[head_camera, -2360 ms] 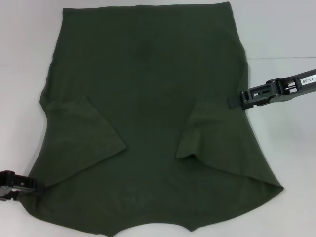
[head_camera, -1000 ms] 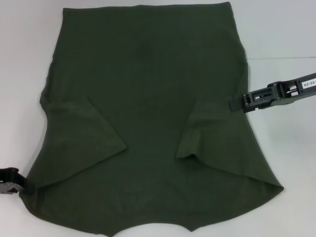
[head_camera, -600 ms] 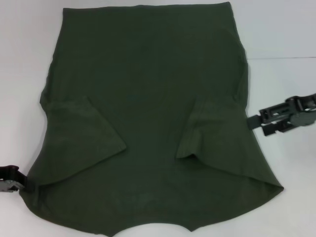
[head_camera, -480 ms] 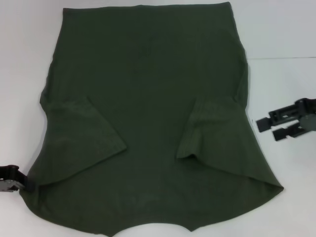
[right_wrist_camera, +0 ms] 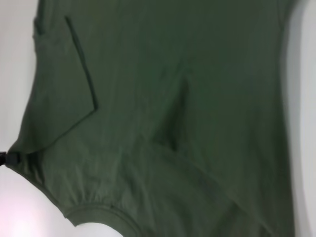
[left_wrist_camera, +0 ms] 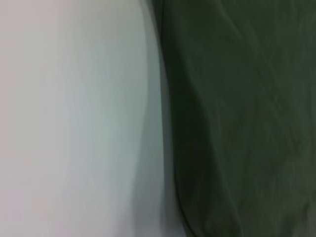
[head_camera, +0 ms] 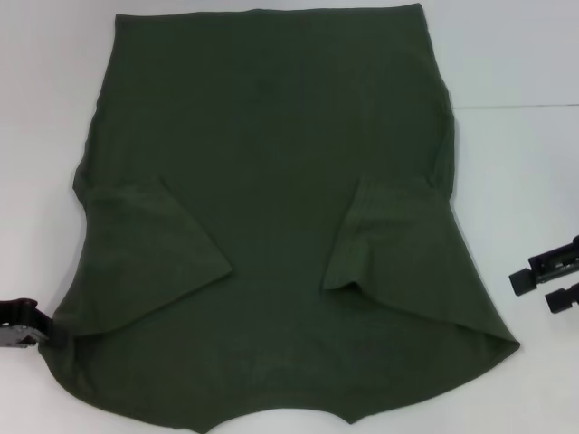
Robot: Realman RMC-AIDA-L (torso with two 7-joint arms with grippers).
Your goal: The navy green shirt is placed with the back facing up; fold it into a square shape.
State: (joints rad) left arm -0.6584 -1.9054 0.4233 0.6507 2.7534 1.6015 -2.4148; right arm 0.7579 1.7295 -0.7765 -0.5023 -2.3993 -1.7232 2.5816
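The navy green shirt (head_camera: pixel 271 172) lies flat on the white table (head_camera: pixel 516 54), plain side up, with both sleeves folded inward onto its body. Its collar end is nearest me. My left gripper (head_camera: pixel 27 327) sits low at the shirt's near-left corner, touching the cloth edge; the same gripper shows as a small dark tip (right_wrist_camera: pixel 6 158) in the right wrist view. My right gripper (head_camera: pixel 534 291) hovers open over bare table, clear of the shirt's right edge and holding nothing. The left wrist view shows only the shirt's edge (left_wrist_camera: pixel 237 123) against the table.
A thin seam line (head_camera: pixel 516 107) runs across the table at the right. White table surface lies on both sides of the shirt, widest on the right.
My right gripper drew back from the shirt's right edge toward the near right. The left gripper slid slightly outward to the left. The shirt stayed put.
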